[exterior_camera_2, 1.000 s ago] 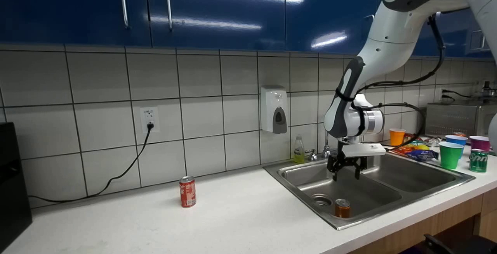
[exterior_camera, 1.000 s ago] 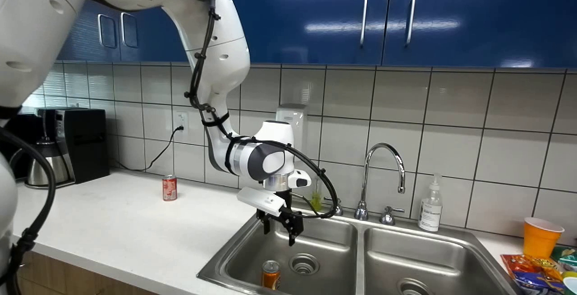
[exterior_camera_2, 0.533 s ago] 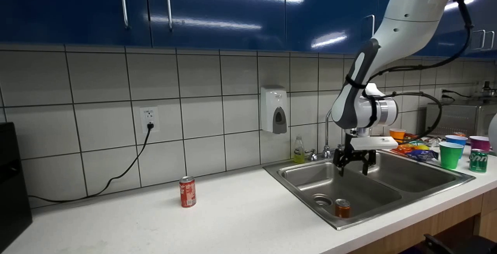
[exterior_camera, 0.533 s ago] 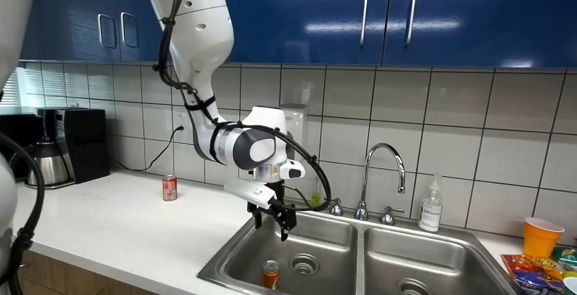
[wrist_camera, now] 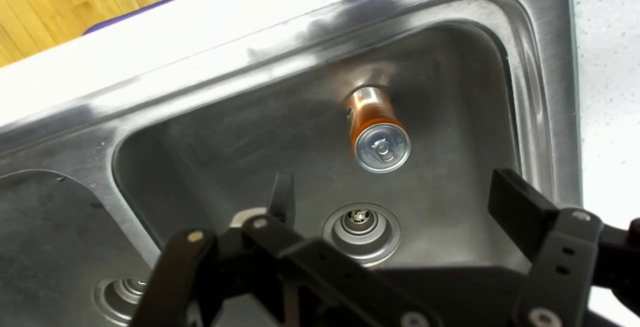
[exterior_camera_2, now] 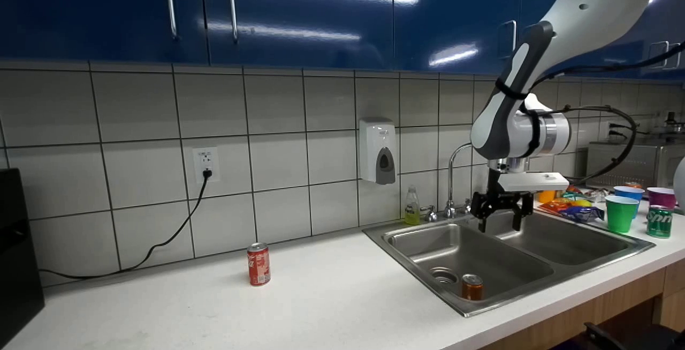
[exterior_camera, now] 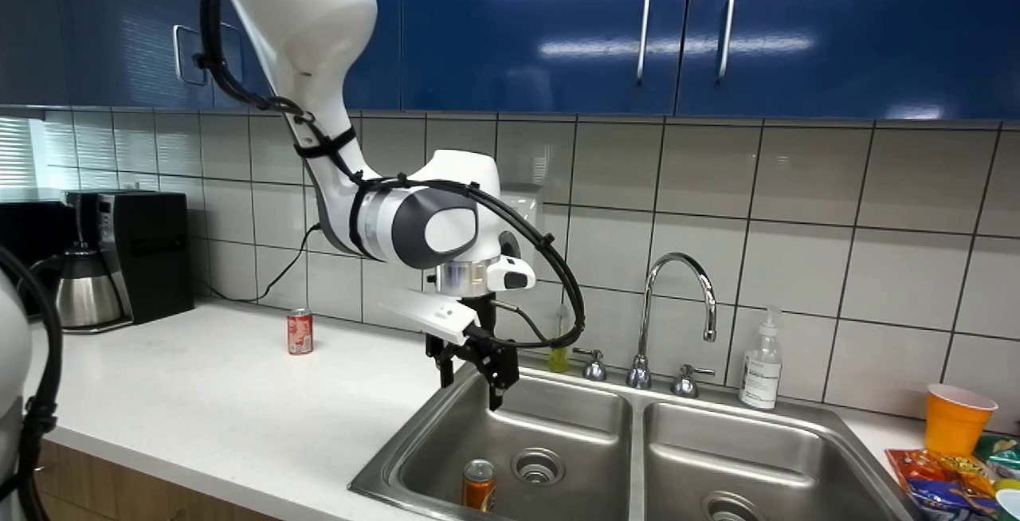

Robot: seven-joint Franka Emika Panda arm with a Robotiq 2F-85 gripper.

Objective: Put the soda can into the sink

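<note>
nearest in the wrist view is the gripper (wrist_camera: 392, 192). its two fingers (wrist_camera: 520, 212) stand wide from each other and they hold nothing; in both exterior views it hangs above the sink (exterior_camera: 386, 465), well apart from what is inside.

below it, with clear space between, is the soda can (wrist_camera: 377, 127): it stands upright on the floor of one basin (wrist_camera: 225, 147), silvery top upward, near the drain (wrist_camera: 361, 234) and close to the front wall of this basin; whether it touches there, i cannot tell.

so the main part of the task, to put the can into the sink, looks to me already done: the can is inside, it stands by itself, and nothing grips it. what is left, i judge, is only to bring the gripper away; one more grasp does not seem necessary.

farther, behind the basin, is the faucet (exterior_camera: 645, 314). the red can (exterior_camera: 300, 332) is also far, on the counter (exterior_camera: 199, 378), outside the sink; i think it is not the can which is meant, so it should be let alone.
</note>
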